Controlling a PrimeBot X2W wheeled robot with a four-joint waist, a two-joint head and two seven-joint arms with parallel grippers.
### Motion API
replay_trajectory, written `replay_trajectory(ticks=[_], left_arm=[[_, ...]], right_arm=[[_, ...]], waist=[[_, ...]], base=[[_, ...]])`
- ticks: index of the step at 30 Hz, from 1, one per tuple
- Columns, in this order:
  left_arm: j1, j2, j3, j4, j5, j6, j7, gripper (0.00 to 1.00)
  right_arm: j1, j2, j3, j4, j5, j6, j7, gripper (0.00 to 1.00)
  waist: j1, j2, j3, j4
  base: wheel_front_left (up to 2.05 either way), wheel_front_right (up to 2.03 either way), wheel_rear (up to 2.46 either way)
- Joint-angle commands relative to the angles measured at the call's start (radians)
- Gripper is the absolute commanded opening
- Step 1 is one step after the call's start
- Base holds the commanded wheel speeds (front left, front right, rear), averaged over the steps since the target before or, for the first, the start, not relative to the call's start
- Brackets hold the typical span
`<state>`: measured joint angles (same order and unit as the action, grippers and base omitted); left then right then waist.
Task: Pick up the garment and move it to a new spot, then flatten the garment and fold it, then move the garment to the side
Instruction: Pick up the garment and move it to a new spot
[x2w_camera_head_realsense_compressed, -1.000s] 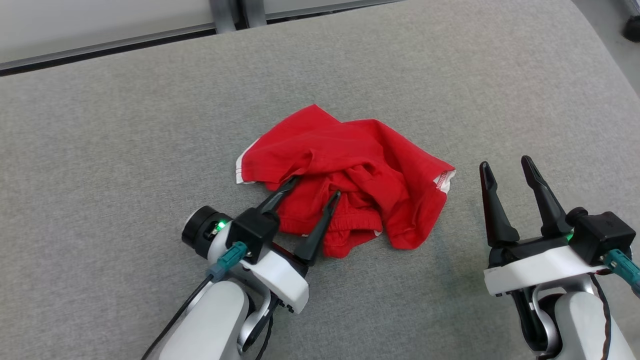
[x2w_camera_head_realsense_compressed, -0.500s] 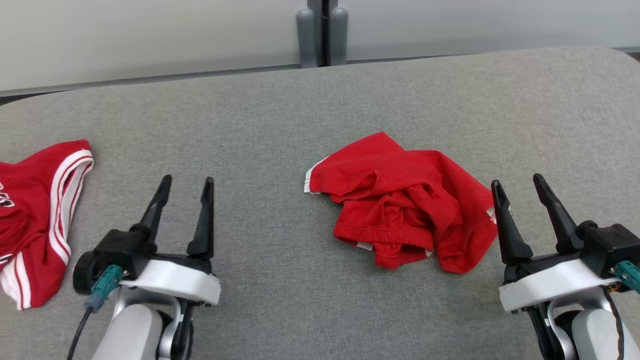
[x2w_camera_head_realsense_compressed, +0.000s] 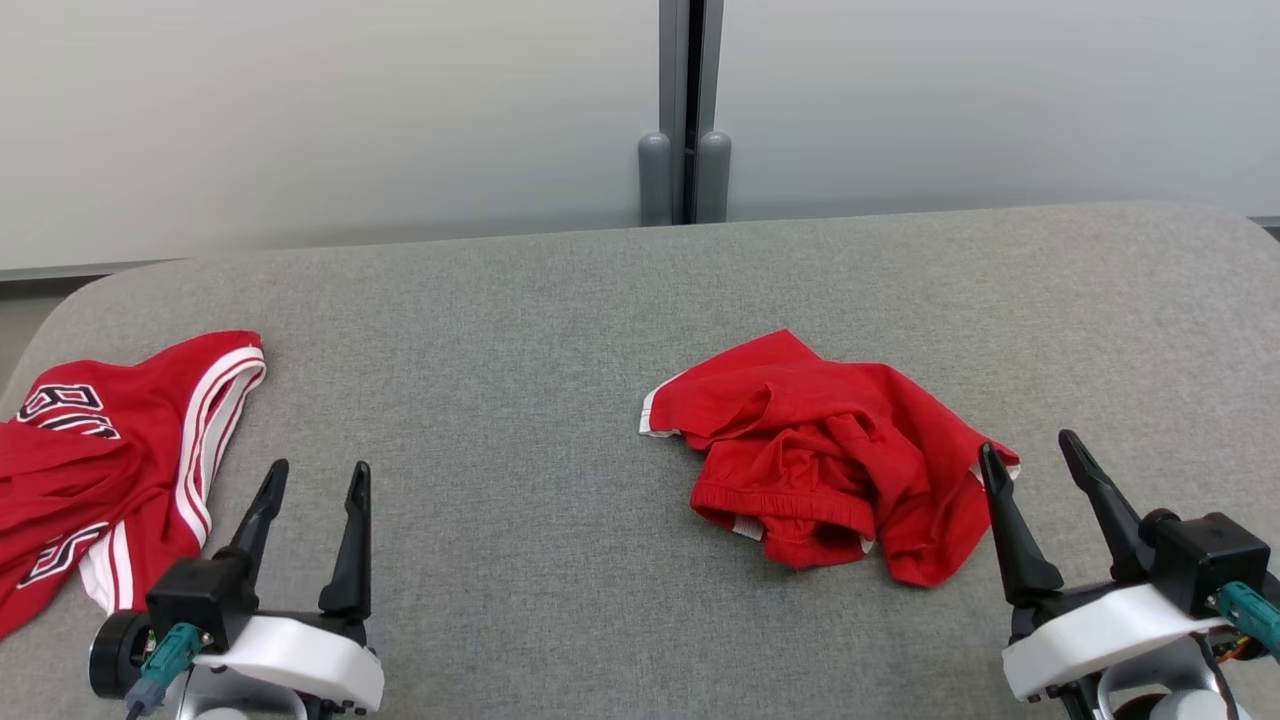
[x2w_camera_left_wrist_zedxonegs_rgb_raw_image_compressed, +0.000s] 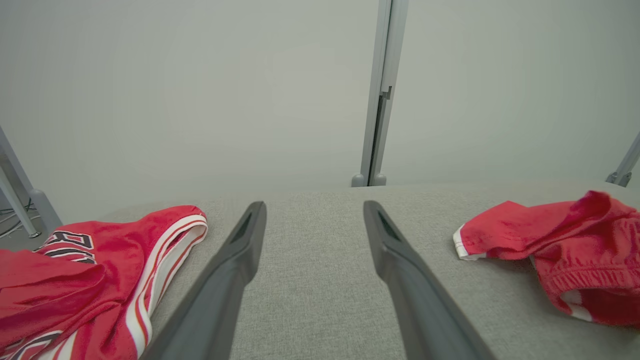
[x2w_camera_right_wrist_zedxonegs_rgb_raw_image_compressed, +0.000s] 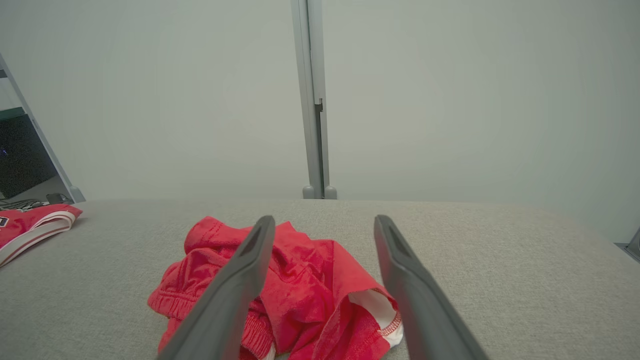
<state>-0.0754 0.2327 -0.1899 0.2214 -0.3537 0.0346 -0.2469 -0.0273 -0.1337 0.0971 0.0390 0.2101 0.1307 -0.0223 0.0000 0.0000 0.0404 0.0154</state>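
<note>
Lying where: the garment, a crumpled pair of red shorts with white trim, sits in a heap on the grey bench, right of the middle in the head view, with neither tool gripping it.
Garment shape: bunched and creased, not flattened; the elastic waistband faces the robot, one white-edged hem points left, and another hem opens at the right edge.
Left side: the left tool stands at the lower left with its fingers spread wide and nothing between them. Bare bench fabric shows through the gap, and the tool is well apart from the garment.
Right side: the right tool stands at the lower right, fingers spread wide and pinching nothing. Its left fingertip overlaps the garment's right edge in the head view; whether they touch cannot be told.
Right wrist view: the left finger crosses in front of the heap.
Other cloth: a red jersey with white stripes and lettering lies at the bench's left edge, just beside the left tool.
Behind: pale wall panels joined at a grey post.
</note>
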Motion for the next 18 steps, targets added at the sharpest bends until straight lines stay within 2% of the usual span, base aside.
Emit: replay_trajectory(ticks=[1,18], left_arm=[[0.015,0.006,-0.002,-0.003,0.003,-0.005,0.000,1.00],[0.056,0.021,-0.020,-0.029,-0.003,0.013,0.020,1.00]], right_arm=[[0.014,-0.006,-0.002,-0.004,0.001,0.000,0.003,1.00],[0.050,-0.005,-0.007,-0.036,-0.009,0.000,0.032,1.00]], waist=[[0.0000,0.0000,-0.012,-0.001],[0.0000,0.0000,-0.024,-0.002]], base=[[0.00,0.00,0.00],[0.00,0.00,0.00]])
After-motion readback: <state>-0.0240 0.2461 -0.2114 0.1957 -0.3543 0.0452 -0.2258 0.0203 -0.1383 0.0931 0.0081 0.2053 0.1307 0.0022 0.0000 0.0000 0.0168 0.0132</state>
